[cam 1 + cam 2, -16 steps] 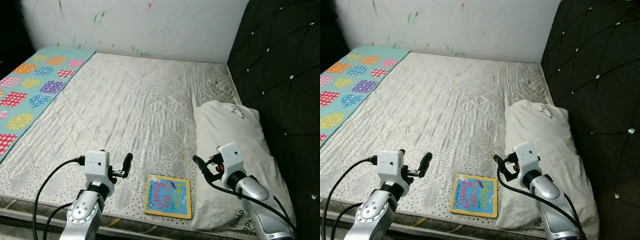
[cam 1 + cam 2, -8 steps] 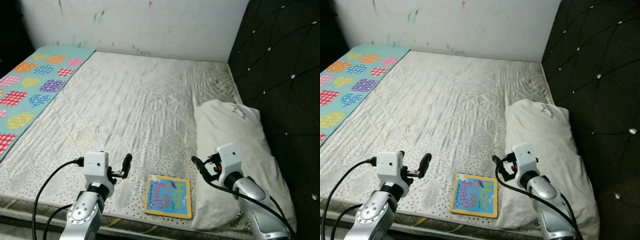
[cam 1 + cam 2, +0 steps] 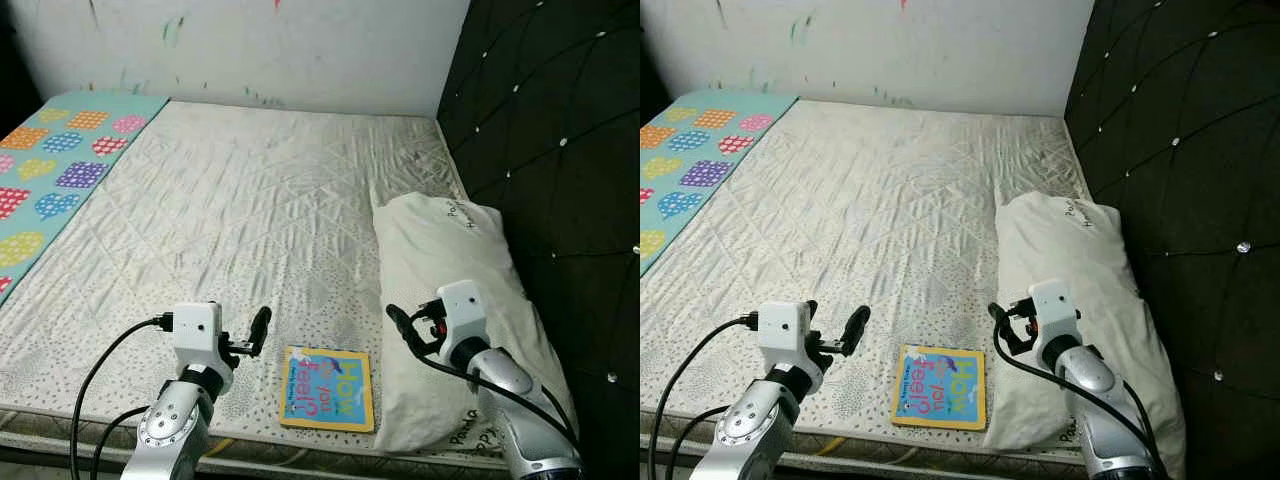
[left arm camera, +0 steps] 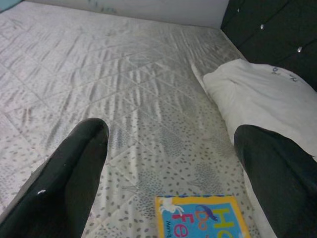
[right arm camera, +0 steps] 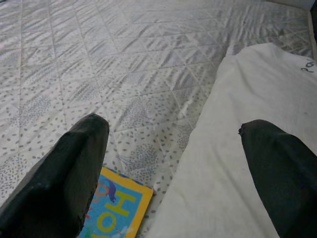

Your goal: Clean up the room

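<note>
**Both grippers hover over the mattress edge, a children's board book between them**

The left gripper [image 3: 258,328] hangs well above the quilted white mattress [image 3: 250,210], its two black fingers [image 4: 74,173] spread wide with nothing between them. Ahead of those fingers and slightly toward the robot's right lies the board book [image 3: 328,388], flat on the mattress near the front edge, its blue cover framed in yellow with colourful lettering facing up. The book is well below the left jaws, not touching them.

The right gripper [image 3: 400,326] is held over the near end of the white pillow [image 3: 450,260], its fingers [image 5: 69,168] likewise parted and gripping nothing. From these jaws, the book sits below and toward the robot's left, its right edge tucked just beside the pillow's near corner. The pillow stretches away beyond the right jaws, lying along the black tufted headboard [image 3: 560,150].

Far off to the left of both grippers, a teal blanket [image 3: 50,170] with coloured spotted patches covers the mattress's far side. A white wall [image 3: 250,50] with paint smudges stands behind the bed.
</note>
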Controlling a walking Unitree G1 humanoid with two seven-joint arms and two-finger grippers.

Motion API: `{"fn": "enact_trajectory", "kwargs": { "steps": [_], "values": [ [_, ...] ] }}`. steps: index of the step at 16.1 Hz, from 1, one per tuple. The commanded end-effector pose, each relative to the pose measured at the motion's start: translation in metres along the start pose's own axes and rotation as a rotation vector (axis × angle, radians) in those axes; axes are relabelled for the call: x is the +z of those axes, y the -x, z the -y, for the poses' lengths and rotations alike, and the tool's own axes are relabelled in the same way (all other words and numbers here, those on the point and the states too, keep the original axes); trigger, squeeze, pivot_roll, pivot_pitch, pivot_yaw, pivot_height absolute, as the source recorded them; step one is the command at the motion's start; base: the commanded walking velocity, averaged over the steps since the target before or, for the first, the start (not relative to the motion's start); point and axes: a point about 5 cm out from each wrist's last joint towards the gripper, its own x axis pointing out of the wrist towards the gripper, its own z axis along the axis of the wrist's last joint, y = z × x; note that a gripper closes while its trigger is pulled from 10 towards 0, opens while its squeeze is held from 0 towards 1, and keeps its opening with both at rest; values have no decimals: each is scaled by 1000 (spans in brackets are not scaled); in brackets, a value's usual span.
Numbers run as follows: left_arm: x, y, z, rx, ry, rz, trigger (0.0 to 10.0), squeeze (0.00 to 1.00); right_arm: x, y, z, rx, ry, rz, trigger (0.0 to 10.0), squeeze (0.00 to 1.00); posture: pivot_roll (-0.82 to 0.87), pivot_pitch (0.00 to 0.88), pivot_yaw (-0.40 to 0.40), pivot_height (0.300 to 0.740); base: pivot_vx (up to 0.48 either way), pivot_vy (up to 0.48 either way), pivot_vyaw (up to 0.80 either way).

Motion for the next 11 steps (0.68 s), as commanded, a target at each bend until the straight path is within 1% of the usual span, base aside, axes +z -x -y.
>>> {"fn": "enact_trajectory", "kwargs": {
  "steps": [1, 11],
  "values": [
    [2, -1, 0, -9, 4, 3, 10000, 0, 4, -1, 0, -5, 3, 15, 10000, 0, -111, 81, -3, 740, 0, 292, 0],
    [1, -2, 0, -19, 13, -6, 10000, 0, 5, -2, -3, 5, 10, 17, 10000, 0, -112, 85, -4, 740, 0, 302, 0]
  ]
}}
